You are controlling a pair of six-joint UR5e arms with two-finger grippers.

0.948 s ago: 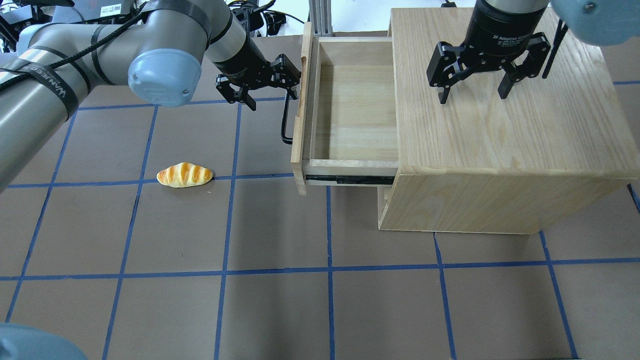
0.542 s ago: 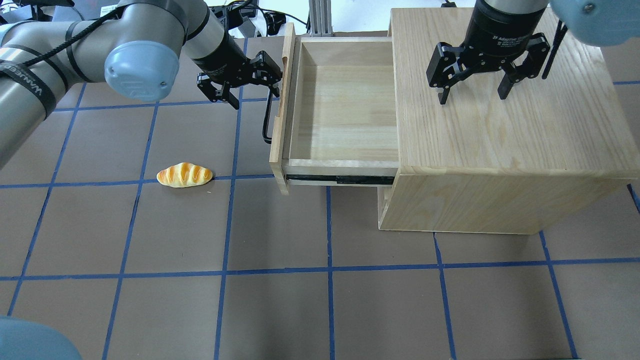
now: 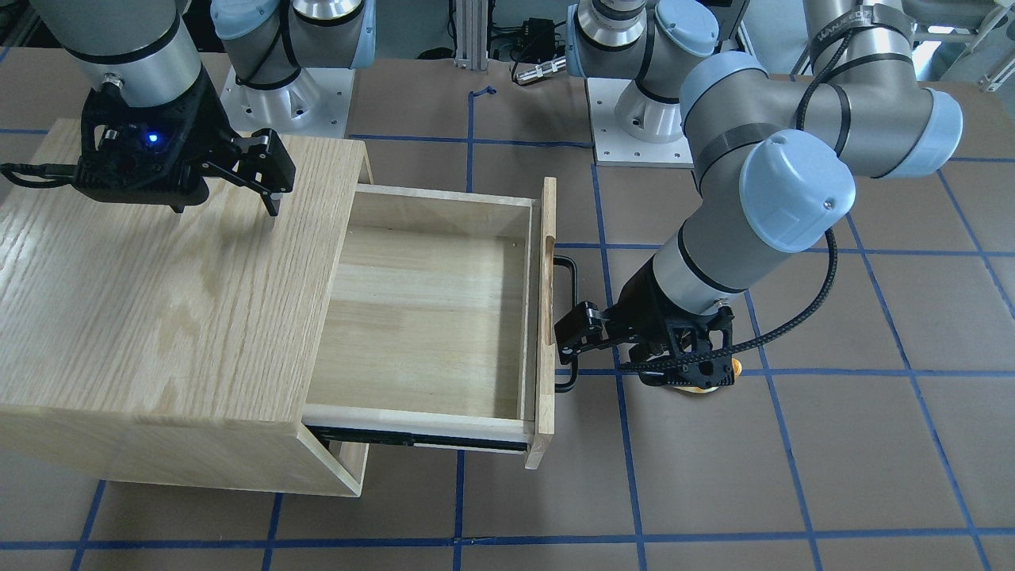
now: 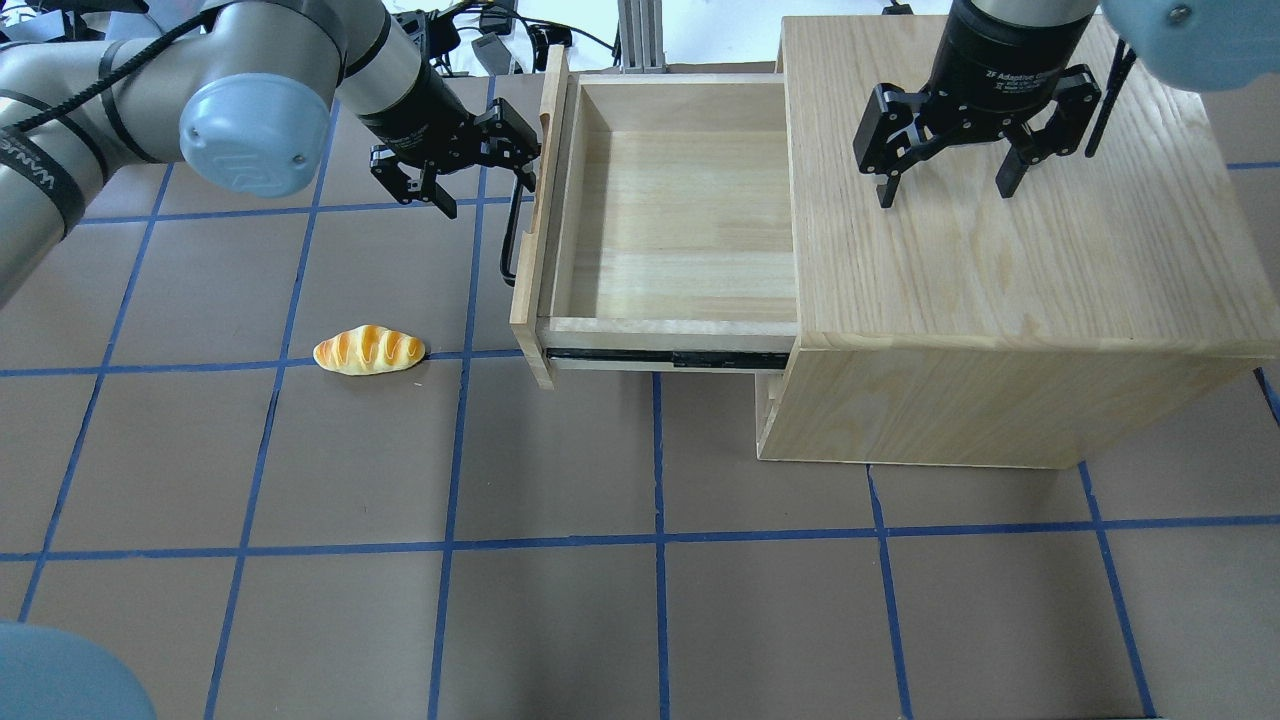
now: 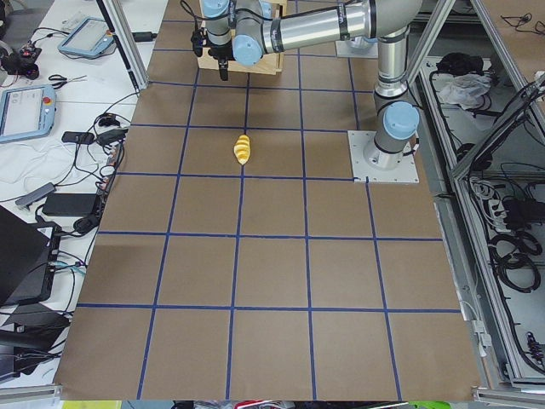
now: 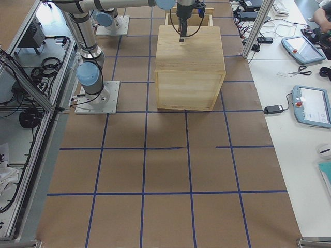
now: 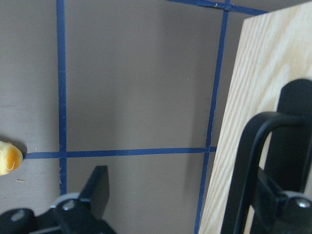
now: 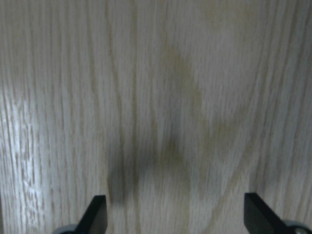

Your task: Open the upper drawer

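The upper drawer (image 4: 680,220) stands pulled far out of the oak cabinet (image 4: 1000,260), and its pale plank inside is empty. Its front panel (image 4: 533,240) carries the black bar handle (image 4: 510,245). My left gripper (image 4: 480,180) is open, with one finger hooked behind the handle and the other out over the table. In the left wrist view the handle (image 7: 246,165) sits between the fingers (image 7: 97,187), close to the right one. My right gripper (image 4: 945,195) is open and empty, pointing down at the cabinet top (image 8: 161,97). The drawer also shows in the front-facing view (image 3: 428,317).
A toy bread roll (image 4: 370,350) lies on the brown mat left of the drawer, near my left wrist (image 3: 682,349). A thin edge of the lower drawer front (image 4: 765,400) shows under the open drawer. Blue tape lines grid the table.
The drawer has slid further out of the cabinet, toward the overhead view's left, and my left gripper moved with it, hooked on the handle. The right gripper has not moved.
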